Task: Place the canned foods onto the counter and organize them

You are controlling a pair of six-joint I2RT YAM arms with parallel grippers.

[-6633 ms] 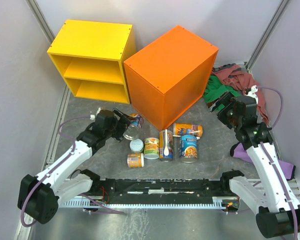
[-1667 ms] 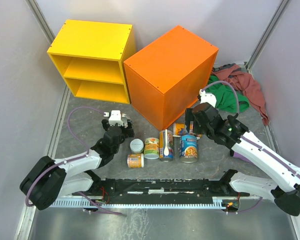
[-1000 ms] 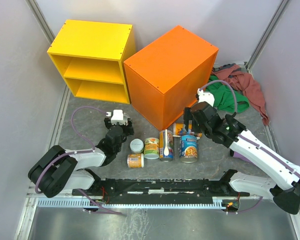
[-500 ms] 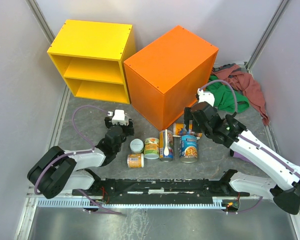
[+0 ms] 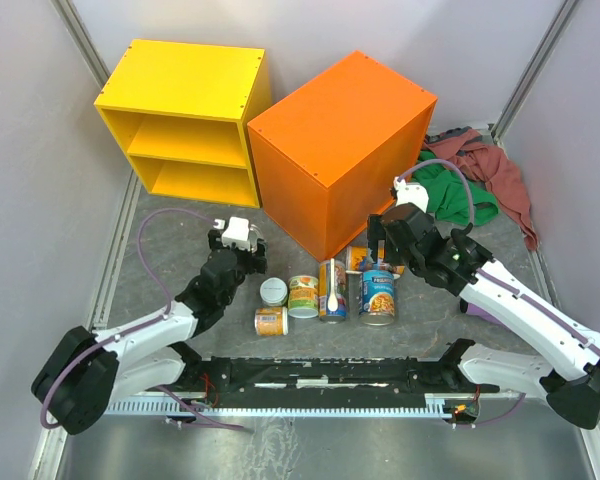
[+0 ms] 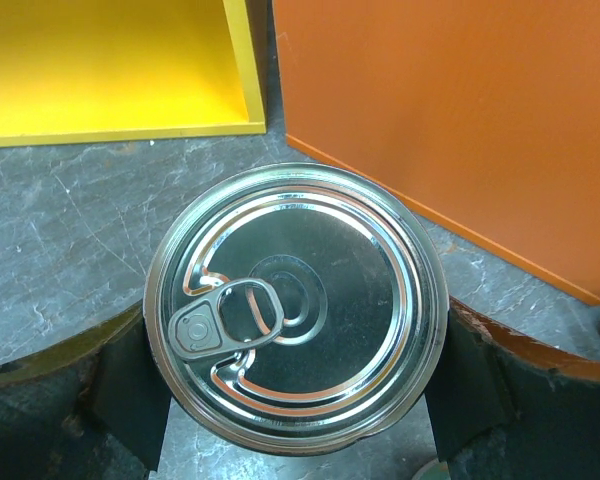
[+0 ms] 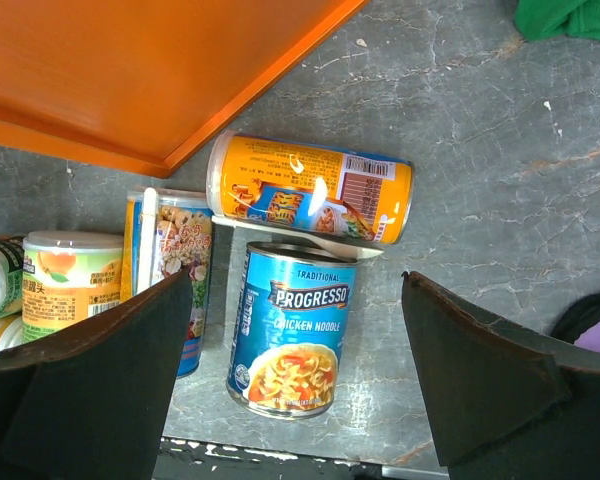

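My left gripper [image 5: 237,262] is shut on a tin; the left wrist view shows its silver pull-tab top [image 6: 295,305] between the fingers [image 6: 130,385], just above the floor near the orange counter [image 6: 450,120]. My right gripper [image 5: 382,246] is open and empty, above a blue Progresso tin [image 7: 290,335]. An orange-yellow tin [image 7: 310,190] lies on its side behind the Progresso tin. A tall tin [image 5: 332,290] with a white spoon, a green-label tin [image 5: 303,296] and two short tins [image 5: 271,320] are in front of the counter [image 5: 340,140].
The yellow open shelf unit [image 5: 185,120] stands left of the counter. A pile of green and red cloth [image 5: 470,175] lies at the back right. A purple item [image 5: 480,300] lies under the right arm. A black rail [image 5: 320,375] runs along the near edge.
The right arm has swung in from the cloth pile to above the tins and now holds still. The left arm has drawn back with its tin and shifted slightly.
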